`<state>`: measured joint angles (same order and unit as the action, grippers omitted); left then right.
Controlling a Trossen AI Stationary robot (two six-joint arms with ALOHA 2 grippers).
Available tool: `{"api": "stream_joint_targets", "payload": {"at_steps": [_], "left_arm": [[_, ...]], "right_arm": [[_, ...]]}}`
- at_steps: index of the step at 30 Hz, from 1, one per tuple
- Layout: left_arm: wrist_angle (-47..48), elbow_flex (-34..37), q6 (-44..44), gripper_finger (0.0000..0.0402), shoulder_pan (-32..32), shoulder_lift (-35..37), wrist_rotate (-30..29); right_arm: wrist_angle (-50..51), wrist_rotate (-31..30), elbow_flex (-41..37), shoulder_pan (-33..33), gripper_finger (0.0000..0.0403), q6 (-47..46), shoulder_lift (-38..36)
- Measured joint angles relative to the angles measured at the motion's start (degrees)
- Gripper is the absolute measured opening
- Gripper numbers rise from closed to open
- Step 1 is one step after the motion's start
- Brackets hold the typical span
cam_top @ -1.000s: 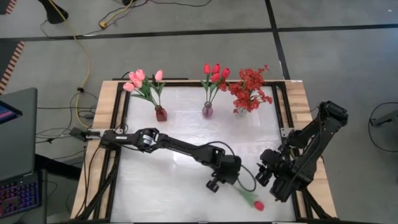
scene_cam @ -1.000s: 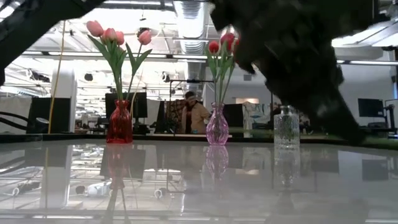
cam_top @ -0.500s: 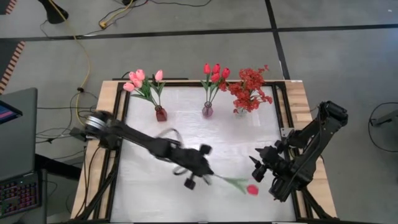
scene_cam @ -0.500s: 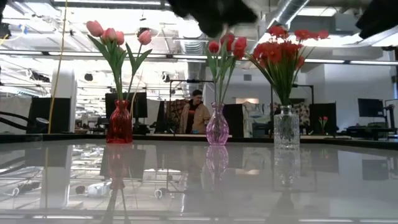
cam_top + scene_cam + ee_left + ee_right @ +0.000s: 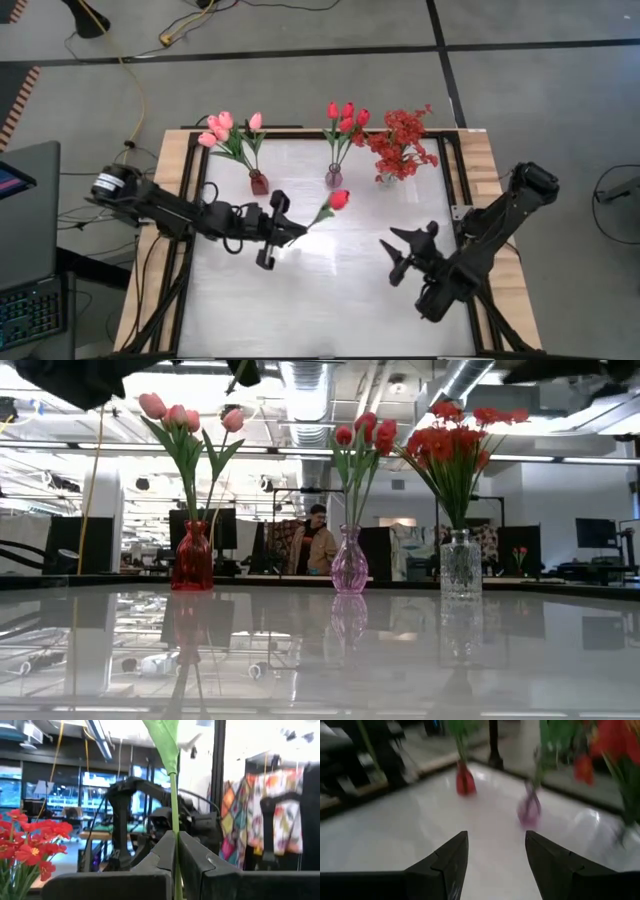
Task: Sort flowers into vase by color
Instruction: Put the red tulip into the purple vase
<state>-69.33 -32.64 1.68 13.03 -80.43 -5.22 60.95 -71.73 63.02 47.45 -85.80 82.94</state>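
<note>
L gripper (image 5: 283, 233), clamped tight on the red tulip (image 5: 339, 199) stem, has swung it up off the table toward the purple vase (image 5: 333, 179) w/ other reds; R gripper (image 5: 403, 254) waits half open, empty.

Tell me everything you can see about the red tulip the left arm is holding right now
The red tulip is a single artificial flower: a closed red bloom on a thin green stem with a leaf. The left gripper is shut on the stem's lower part, the stem pinched between its dark fingers. The flower is lifted off the table, tilted, its bloom pointing toward the purple vase, just short of it and touching nothing else.
</note>
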Motion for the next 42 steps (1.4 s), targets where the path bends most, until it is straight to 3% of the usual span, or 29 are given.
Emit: {"api": "stream_joint_targets", "payload": {"at_steps": [3, 5, 7, 12, 15, 19, 23, 28, 32, 42], "left_arm": [[-3.86, 0.29, 1.69, 0.0, -0.11, -2.91, 0.12], [-4.16, -1.09, 2.38, 0.0, 0.02, -5.47, 0.33], [-4.15, -2.78, 2.66, 0.0, 0.16, -8.08, 1.14], [-4.16, -5.9, 2.71, 0.0, 0.16, -11.88, 3.14], [-5.23, -5.68, 2.71, 0.0, 0.17, -11.73, 3.94], [-5.81, -5.51, 2.16, 0.0, 0.56, -11.05, 4.55], [-5.55, -5.51, 2.14, 0.0, 0.65, -11.03, 4.75], [-5.1, -5.51, 2.1, 0.0, 0.64, -11.03, 4.99], [-4.49, -5.51, 2.1, 0.0, 0.64, -11.03, 5.01], [-4.23, -5.51, 1.81, 0.0, 0.64, -11.03, 4.99]], "right_arm": [[-14.5, -4.84, -1.36, -2.56, 0.0225, 12.16, 0.0], [-24.62, -3.87, -1.79, -4.98, 0.0225, 22.15, 0.0], [-35.78, 1.05, -2.11, -7.57, 0.0225, 33.47, 0.02], [-59.0, 20.11, -2.25, -12.46, 0.0225, 61.81, 0.0], [-64.52, 21.79, -2.25, -13.4, 0.0225, 71.67, -0.28], [-69.52, 23.07, -2.25, -15.11, 0.0225, 78.09, -0.46], [-77.67, 31.03, -2.25, -17.64, 0.0225, 84.53, 0.9], [-80.08, 32.41, -2.25, -19.6, 0.0225, 86.33, 1.07], [-81.65, 39.5, -2.27, -20.7, 0.0225, 86.83, 1.11], [-84.35, 39.33, -2.25, -21.28, 0.0205, 87.42, 1.11]]}}
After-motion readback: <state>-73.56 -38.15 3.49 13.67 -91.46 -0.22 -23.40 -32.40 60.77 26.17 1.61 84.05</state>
